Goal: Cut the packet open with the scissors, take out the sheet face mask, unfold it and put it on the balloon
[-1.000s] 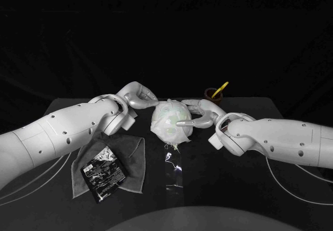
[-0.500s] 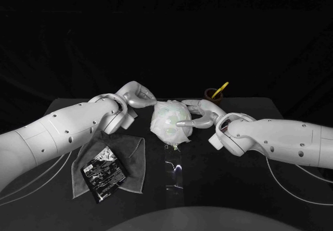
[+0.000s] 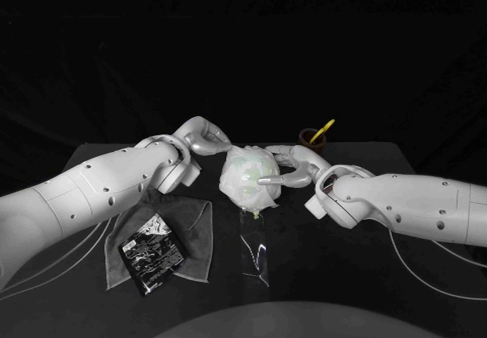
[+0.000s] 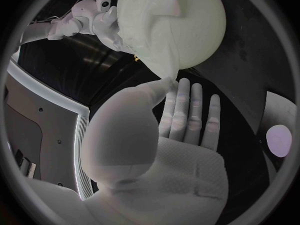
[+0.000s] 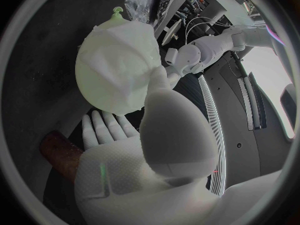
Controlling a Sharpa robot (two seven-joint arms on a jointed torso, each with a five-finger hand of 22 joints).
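White fabric of the sheet face mask (image 4: 147, 25) lies draped over the pale green balloon (image 4: 203, 30). The balloon is at the middle of the black worktop (image 3: 335, 267), its knot pointing down toward the robot. The mask covers most of the balloon's near side and ends in a crumpled fringe round the knot; a bare green flank shows in the left wrist view.

The left hand (image 3: 203, 137) is against the balloon's far left shoulder. Its thumb and a neighbouring finger meet on a pointed corner of the mask and pinch it, while the other fingers lie straight and close together below the balloon. The right hand (image 3: 289, 165) is on the balloon's right side. Its thumb presses on the mask-covered surface and its straight fingers point behind it, but the hand is open and does not grip the balloon.

Just on the robot's side of the balloon, under the knot, a strip of clear film (image 3: 254, 243) lies flat on the worktop. Left of the balloon and nearer the robot a grey cloth (image 3: 193, 232) is spread, with the black packet (image 3: 149, 253) lying on it. Whether the packet's edge is cut cannot be made out. Behind the balloon to its right, just beyond the right hand's fingers, stands a brown cup (image 3: 312, 137) holding the yellow-handled scissors (image 3: 323, 129).
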